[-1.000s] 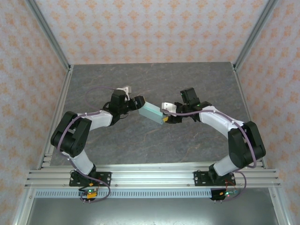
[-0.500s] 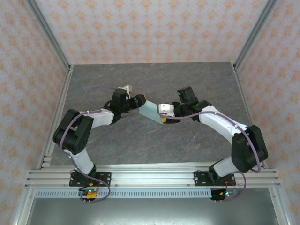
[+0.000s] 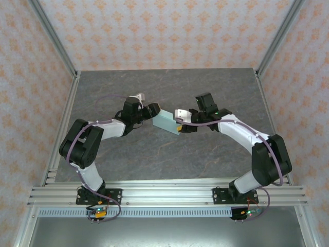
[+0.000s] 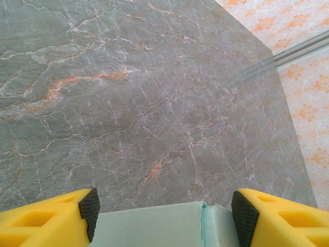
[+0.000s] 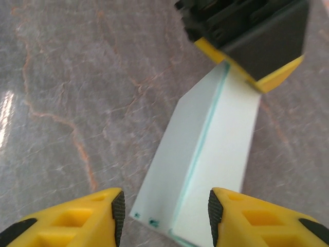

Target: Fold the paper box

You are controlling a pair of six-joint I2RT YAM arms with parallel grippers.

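The paper box [image 3: 166, 121] is a pale mint-green flat rectangular box held just above the table between the two arms. My left gripper [image 3: 153, 111] is shut on its far-left end; in the left wrist view the box [image 4: 154, 226] spans the space between the black pads [image 4: 89, 210]. My right gripper [image 3: 178, 126] stands open at the box's other end. In the right wrist view the box [image 5: 205, 154] runs away from my right gripper [image 5: 164, 213] to the left gripper [image 5: 247, 41], with a gap between the left pad [image 5: 119, 213] and the card.
The grey marbled table [image 3: 169, 154] lies under both arms. Metal frame posts [image 3: 54, 46] and patterned walls [image 3: 169, 31] close in the left, right and far sides. An aluminium rail [image 3: 169, 195] carries the arm bases at the near edge.
My right gripper has edged left and away from the near edge, onto the box's end. The left gripper and the box have hardly moved.
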